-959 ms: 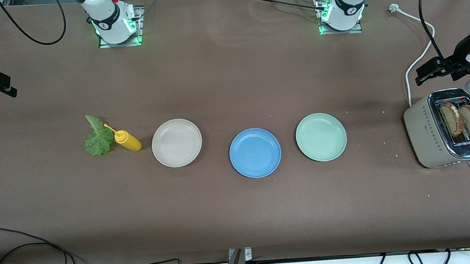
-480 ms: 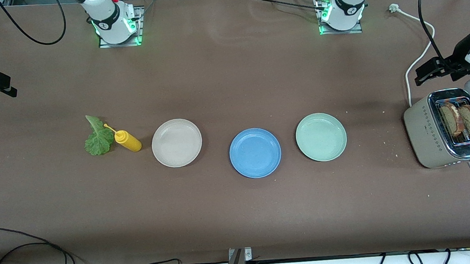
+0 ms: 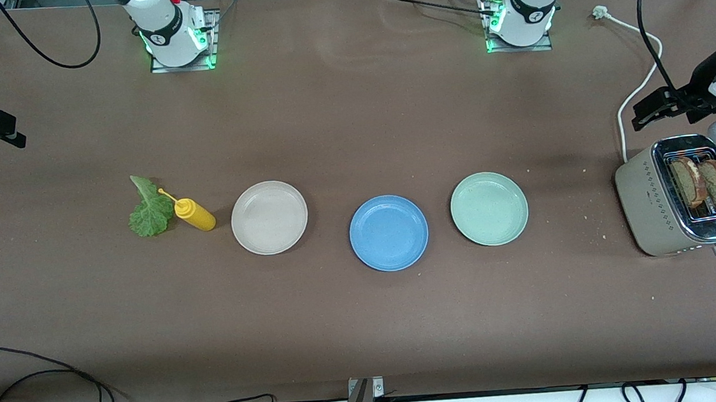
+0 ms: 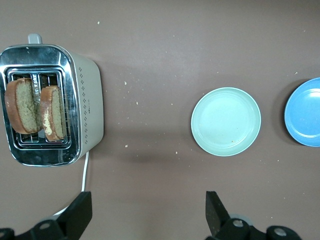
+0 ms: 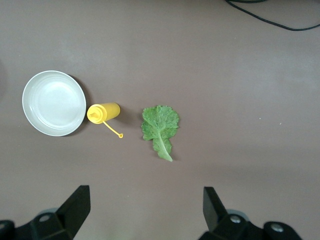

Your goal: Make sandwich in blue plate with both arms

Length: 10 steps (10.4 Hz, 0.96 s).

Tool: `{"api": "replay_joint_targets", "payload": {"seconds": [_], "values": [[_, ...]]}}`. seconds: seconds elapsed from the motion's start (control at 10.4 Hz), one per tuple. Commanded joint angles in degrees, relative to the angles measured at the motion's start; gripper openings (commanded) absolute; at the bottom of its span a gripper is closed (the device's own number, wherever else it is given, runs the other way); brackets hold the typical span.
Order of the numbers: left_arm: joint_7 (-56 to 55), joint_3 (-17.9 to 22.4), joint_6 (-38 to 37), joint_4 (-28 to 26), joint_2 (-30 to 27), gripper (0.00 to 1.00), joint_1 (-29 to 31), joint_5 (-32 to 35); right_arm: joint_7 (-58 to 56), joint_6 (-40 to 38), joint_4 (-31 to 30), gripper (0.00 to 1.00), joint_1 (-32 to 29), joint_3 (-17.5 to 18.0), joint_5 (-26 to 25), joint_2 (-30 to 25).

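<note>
Nothing moved; both grippers parted, table-end edges.

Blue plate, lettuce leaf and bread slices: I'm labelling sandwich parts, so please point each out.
blue plate (image 3: 390, 249): front view, bare floor near the rim.
lettuce leaf (image 5: 160, 124): right wrist view, middle of the blade.
bread slices (image 4: 24, 106): left wrist view, outer slice's face.

Both end effectors (image 4: 145, 220) (image 5: 142, 215) aloft, fingers spread
</note>
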Motion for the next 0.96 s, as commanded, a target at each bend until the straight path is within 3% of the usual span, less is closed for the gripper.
{"api": "replay_joint_targets", "payload": {"seconds": [0.0, 0.86], "values": [[-0.3, -0.5, 0.2, -0.5, -1.0, 1.0, 0.3, 1.7, 0.2, -0.9, 0.9, 1.0, -0.3, 0.1, 0.1, -0.2], [0.5, 0.3, 0.1, 1.2, 3.5, 1.0, 1.4, 2.7, 0.2, -0.9, 0.9, 1.0, -0.3, 0.1, 0.1, -0.2]]}}
